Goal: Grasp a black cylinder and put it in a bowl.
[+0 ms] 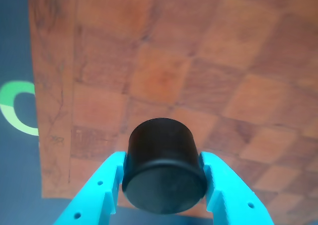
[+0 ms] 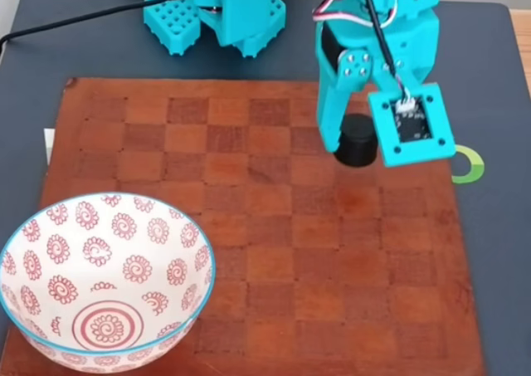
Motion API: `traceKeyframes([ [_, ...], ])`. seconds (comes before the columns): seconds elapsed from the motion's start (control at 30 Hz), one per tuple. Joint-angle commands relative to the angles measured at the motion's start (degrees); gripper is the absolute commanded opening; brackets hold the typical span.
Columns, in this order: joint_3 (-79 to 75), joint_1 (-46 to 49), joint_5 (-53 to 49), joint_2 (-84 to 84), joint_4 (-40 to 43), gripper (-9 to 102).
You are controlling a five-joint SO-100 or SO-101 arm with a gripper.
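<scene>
In the wrist view the black cylinder point(image 1: 164, 165) sits between my two teal fingers, which press against its left and right sides. My gripper point(image 1: 163, 158) is shut on it. The fixed view shows the black cylinder point(image 2: 357, 139) in my gripper point(image 2: 353, 148) over the far right part of the checkered board; the wrist camera mount hides one finger. I cannot tell if it rests on the board or hangs just above it. The white bowl point(image 2: 50, 251), with red spiral flowers and a blue rim, stands at the near left corner, far from the gripper.
The brown checkered board point(image 2: 290, 251) lies on a dark blue table. A green and white ring mark point(image 2: 469, 164) is on the table just right of the board. The teal arm base point(image 2: 224, 11) and a black cable stand at the far edge.
</scene>
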Motion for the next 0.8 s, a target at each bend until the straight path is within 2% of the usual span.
traceKeyframes([
  [0.0, -6.4, 2.4, -0.7, 1.4, 4.4, 13],
  [0.17, -12.9, 7.6, -3.1, 1.4, 8.8, 13],
  [0.37, -21.3, 14.9, -9.4, 0.4, 10.4, 13],
  [0.77, -26.5, 30.5, -22.7, 0.0, 7.8, 13],
])
